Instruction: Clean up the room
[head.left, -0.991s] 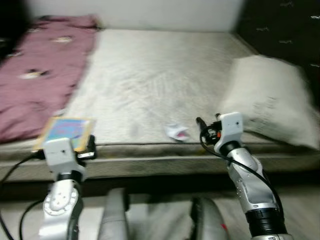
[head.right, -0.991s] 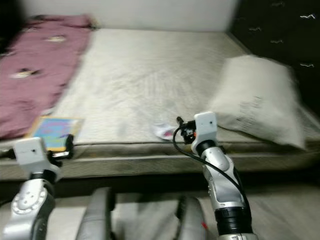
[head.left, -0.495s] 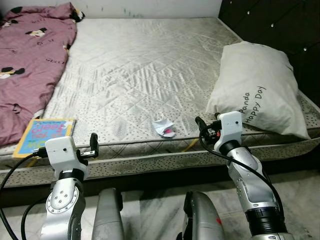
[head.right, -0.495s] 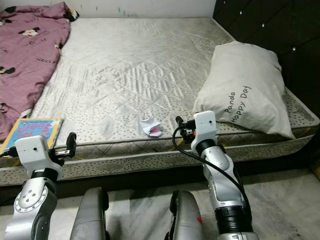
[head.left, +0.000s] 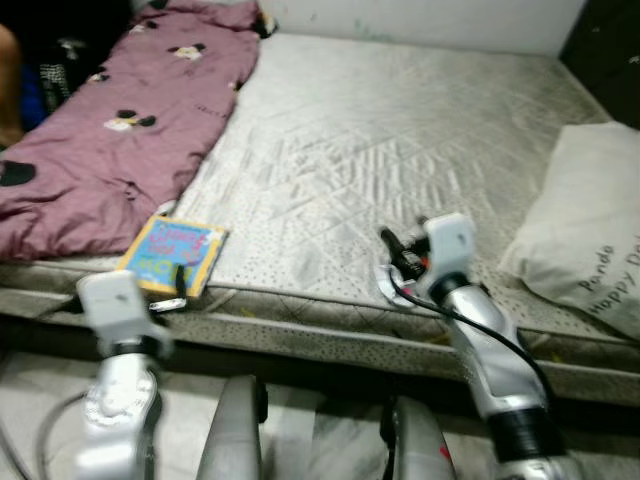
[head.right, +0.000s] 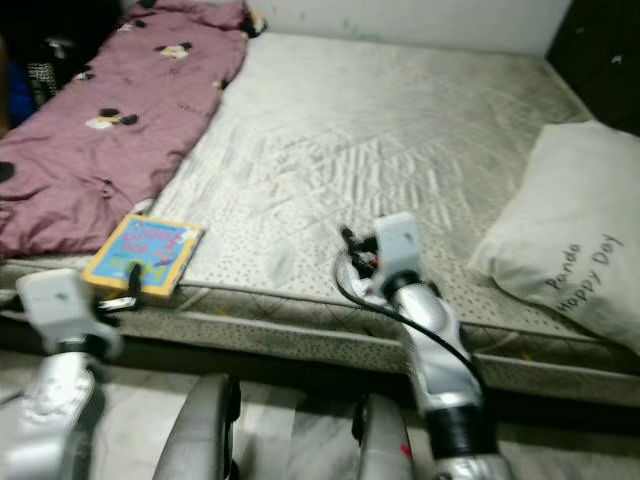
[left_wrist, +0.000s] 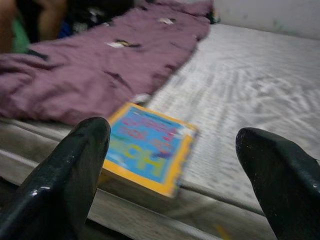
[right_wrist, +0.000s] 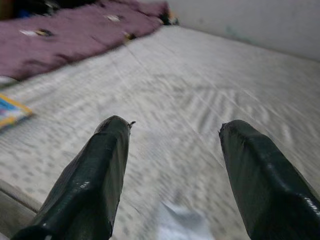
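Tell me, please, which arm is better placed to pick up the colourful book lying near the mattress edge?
Probably the left. The left gripper is open and faces the book directly. The right gripper points at bare mattress beside the crumpled white scrap, further from the book.

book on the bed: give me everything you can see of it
The book is thin and flat, with a yellow-bordered, bright blue cover carrying blurred colourful lettering. It lies closed, cover up, at the mattress front edge, slightly skewed to that edge. It sits just beside the purple blanket; whether they touch is unclear. The open left gripper faces it from in front without touching.
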